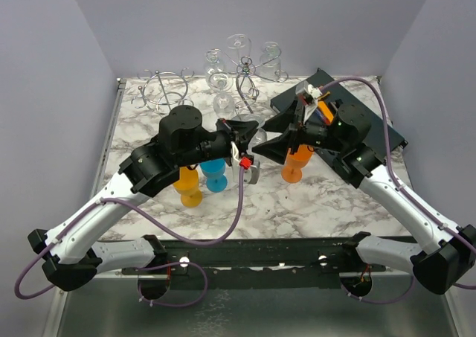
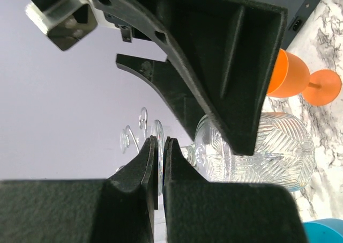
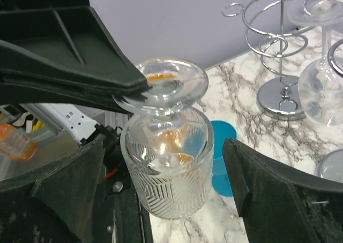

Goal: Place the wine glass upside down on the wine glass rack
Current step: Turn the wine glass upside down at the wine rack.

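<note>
L gripper (image 2: 159,160) is pinched nearly shut on the thin foot of the clear ribbed wine glass (image 3: 169,178), which is up in the air over the middle of the counter (image 1: 312,203). R gripper (image 3: 166,200) is wide open, fingers either side of the bowl, not touching afaict. Far edge has the chrome wire wine glass rack (image 1: 249,76) w/ plain clear stemmed glasses (image 1: 239,48) on it. An orange plastic goblet (image 1: 297,162) stands just under the R gripper.

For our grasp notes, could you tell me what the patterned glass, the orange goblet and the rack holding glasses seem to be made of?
Patterned glass: clear glass or hard plastic, unclear which; see-through, with moulded chevron ribs.
Orange goblet: likely plastic; opaque, even colour, soft sheen.
Rack: polished metal wire, chrome-like; bright reflections on its round base.
</note>
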`<state>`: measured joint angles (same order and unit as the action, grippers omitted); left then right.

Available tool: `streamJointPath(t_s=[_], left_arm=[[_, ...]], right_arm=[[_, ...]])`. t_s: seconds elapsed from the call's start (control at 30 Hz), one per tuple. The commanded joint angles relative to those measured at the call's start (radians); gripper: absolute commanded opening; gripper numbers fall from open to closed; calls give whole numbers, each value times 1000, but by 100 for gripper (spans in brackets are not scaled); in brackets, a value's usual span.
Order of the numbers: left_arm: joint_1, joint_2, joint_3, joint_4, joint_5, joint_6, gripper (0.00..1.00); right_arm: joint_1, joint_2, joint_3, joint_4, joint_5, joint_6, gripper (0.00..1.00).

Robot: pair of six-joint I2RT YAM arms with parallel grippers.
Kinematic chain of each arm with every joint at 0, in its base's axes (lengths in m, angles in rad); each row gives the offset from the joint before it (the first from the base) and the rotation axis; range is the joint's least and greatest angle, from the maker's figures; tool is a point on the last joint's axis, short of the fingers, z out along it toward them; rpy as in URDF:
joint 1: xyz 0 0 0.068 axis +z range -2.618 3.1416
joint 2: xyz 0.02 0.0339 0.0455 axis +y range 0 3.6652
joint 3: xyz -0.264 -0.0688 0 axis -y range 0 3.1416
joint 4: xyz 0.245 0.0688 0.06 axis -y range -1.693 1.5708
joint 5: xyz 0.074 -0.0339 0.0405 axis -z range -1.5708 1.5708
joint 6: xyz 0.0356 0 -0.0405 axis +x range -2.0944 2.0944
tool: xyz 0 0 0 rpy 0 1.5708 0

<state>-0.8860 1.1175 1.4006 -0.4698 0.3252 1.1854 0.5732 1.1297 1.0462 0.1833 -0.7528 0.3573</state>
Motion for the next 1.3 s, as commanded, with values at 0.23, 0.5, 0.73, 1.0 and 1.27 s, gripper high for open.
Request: streamJointPath(t_s=[0.23,0.5,0.73,1.0,1.27], left_arm=[[-12,-59,-8,124,82,81,0],[-20,-61,-18,125,89,92,0],[-23,-61,-14,131,83,101,0],[-24,-64,-40,145,62,105,69],[-24,-98,-66,146,-46,-1,99]], right_arm=[[2,1,-23,-75,-88,-121,100],[1,65,-20,48,-112,-64,89],[2,74,-21,10,-92,-94,42],[2,-6,-111,94,173,-137,1],[-1,-11,-146,123,370,-202,1]])
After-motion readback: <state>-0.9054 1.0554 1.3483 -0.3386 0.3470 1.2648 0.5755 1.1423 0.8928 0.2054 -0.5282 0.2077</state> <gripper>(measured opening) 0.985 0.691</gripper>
